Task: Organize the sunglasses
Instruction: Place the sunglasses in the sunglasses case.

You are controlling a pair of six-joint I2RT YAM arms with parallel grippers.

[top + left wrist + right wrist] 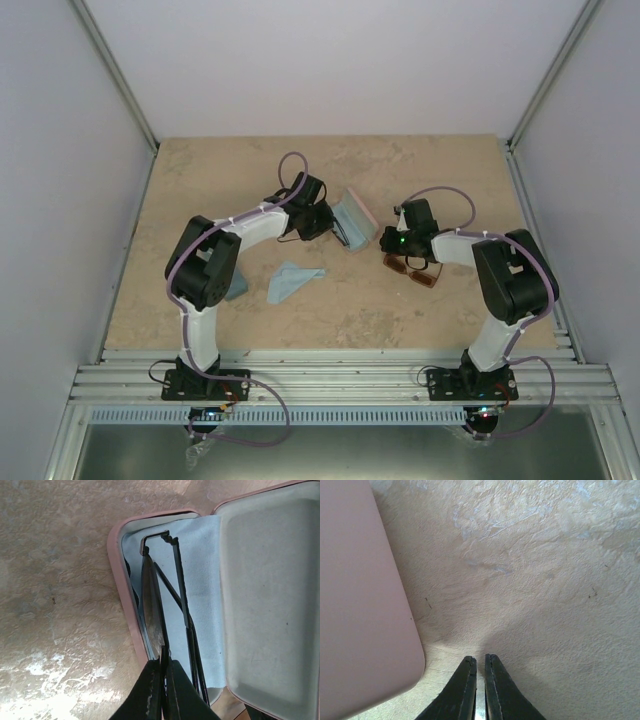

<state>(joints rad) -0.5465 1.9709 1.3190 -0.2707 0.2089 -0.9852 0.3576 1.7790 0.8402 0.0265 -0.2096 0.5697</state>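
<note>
The black wire sunglasses (151, 605) lie folded inside the open pink case (270, 605), in the tray half at the centre of the left wrist view. They rest on a light blue lining (200, 580). One dark lens stands on edge against the tray's left wall, and the temples run alongside it to the right. The lower end of the frame is hidden behind the left pincer's fingers.

The left pincer (163, 677) is clamped on the lower rim of that lens, its fingers (150, 695) pressed nearly together. The case lid fills the right side of that view and is bare inside.

From the top camera the wire pair shows as thin dark lines in the case (358, 215), just right of centre. The amber sunglasses (415, 270) lie on the bench (400, 170) right of centre, partly covered by the right arm.

The right pincer (480, 680) has its fingers closed to a thin slit with nothing visibly gripped, above bare bench beside the case's pink outer shell (360, 605).

A blue cloth (290, 280) lies crumpled left of centre. A pale blue shape (238, 288) beside it is mostly hidden by the left arm.
</note>
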